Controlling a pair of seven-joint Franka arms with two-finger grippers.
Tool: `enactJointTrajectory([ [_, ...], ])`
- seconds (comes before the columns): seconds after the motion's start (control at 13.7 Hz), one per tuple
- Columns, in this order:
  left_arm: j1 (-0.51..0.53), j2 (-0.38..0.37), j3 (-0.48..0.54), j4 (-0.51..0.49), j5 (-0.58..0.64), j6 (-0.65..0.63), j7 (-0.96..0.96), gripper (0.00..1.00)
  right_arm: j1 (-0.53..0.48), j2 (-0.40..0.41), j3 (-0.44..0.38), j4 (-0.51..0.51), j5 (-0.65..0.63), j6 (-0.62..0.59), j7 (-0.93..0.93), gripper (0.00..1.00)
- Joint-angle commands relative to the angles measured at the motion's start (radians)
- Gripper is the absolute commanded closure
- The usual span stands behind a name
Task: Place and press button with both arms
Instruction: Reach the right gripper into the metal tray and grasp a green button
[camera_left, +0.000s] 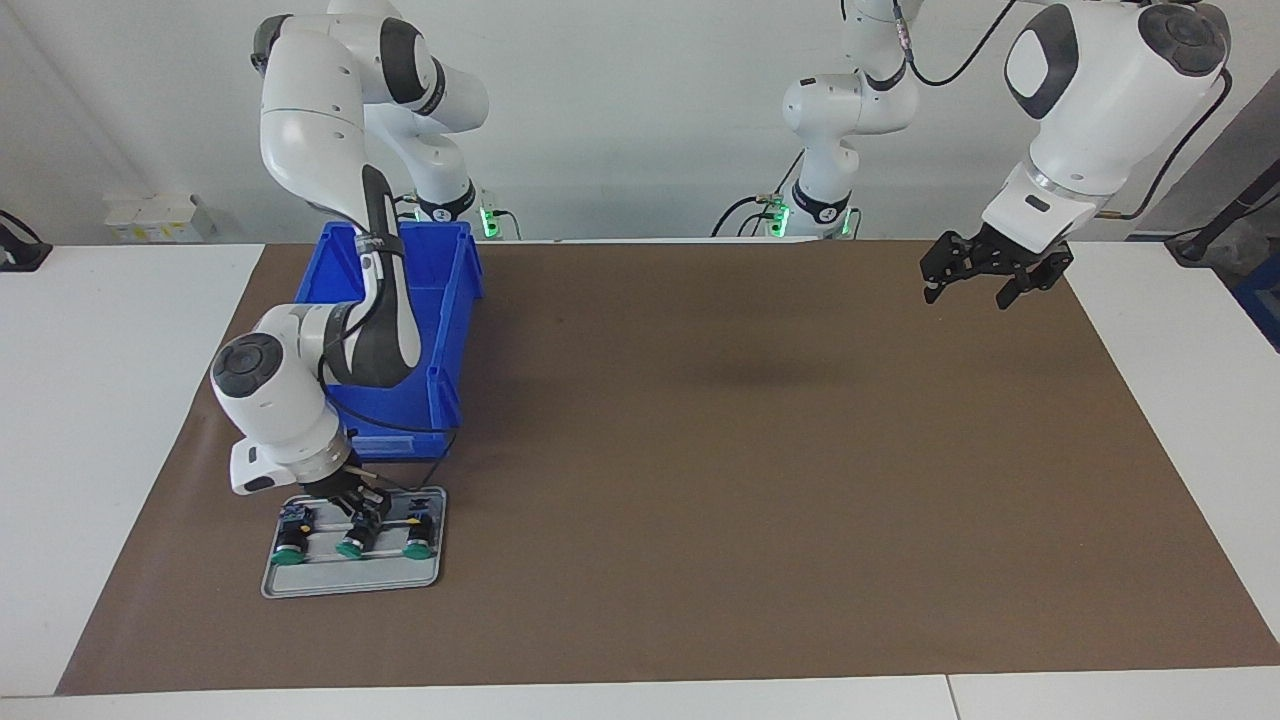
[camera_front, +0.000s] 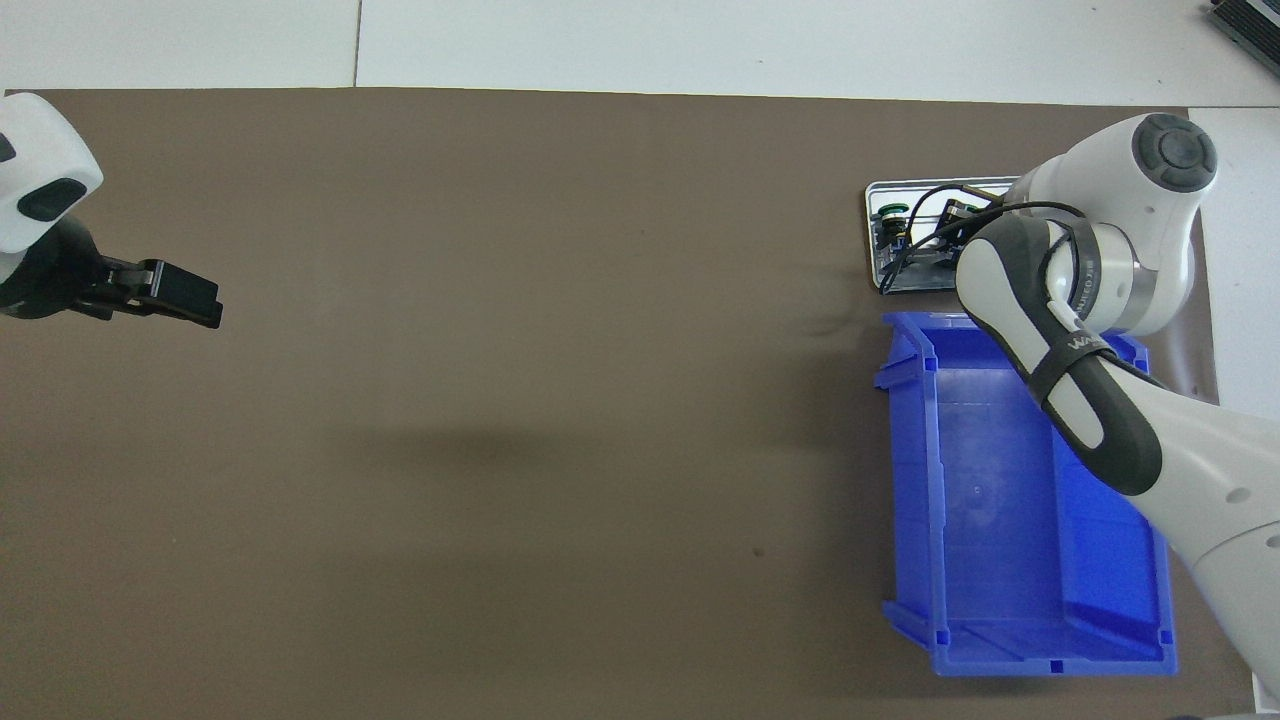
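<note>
A: Item one, toward the right arm's end of the table?

B: A grey metal tray (camera_left: 352, 583) is lying flat on the brown mat (camera_left: 700, 480), farther from the robots than the blue bin (camera_left: 400, 290) and just beside it. Three buttons are lying on it in a row. Each is resting on its side, its long axis running toward and away from the robots, its green cap pointing away from them.

A: Item two, the right gripper (camera_left: 360, 508)?

B: It is reaching down onto the tray, over the middle button (camera_left: 352, 545). Its fingers are standing on either side of that button's black body, drawn in close. Whether they are actually clamping it cannot be told. In the overhead view the arm's wrist is covering most of the tray; only two buttons are showing there, the middle one partly.

A: Item three, the bin?

B: It is sitting on the mat under the right arm's forearm.

A: Item four, the left gripper (camera_left: 985, 285)?

B: It is hanging in the air over the mat's edge at the left arm's end of the table, waiting. Its fingers are standing apart, holding nothing. In the overhead view it (camera_front: 185, 297) is pointing toward the middle of the mat.
</note>
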Motion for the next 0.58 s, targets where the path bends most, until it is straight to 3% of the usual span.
enactJointTrajectory([
  [0.0, 0.009, -0.029, -0.004, -0.032, -0.002, 0.002, 0.002, 0.0, -0.019, -0.024, 0.012, 0.011, 0.003, -0.012, -0.015, 1.0],
  [0.29, 0.009, -0.029, -0.004, -0.032, -0.002, 0.002, 0.002, 0.0, -0.004, -0.025, 0.009, 0.162, -0.047, -0.134, -0.013, 1.0],
  [0.51, 0.009, -0.029, -0.004, -0.032, -0.002, 0.002, 0.002, 0.0, 0.01, -0.041, 0.015, 0.293, -0.04, -0.309, 0.084, 1.0],
])
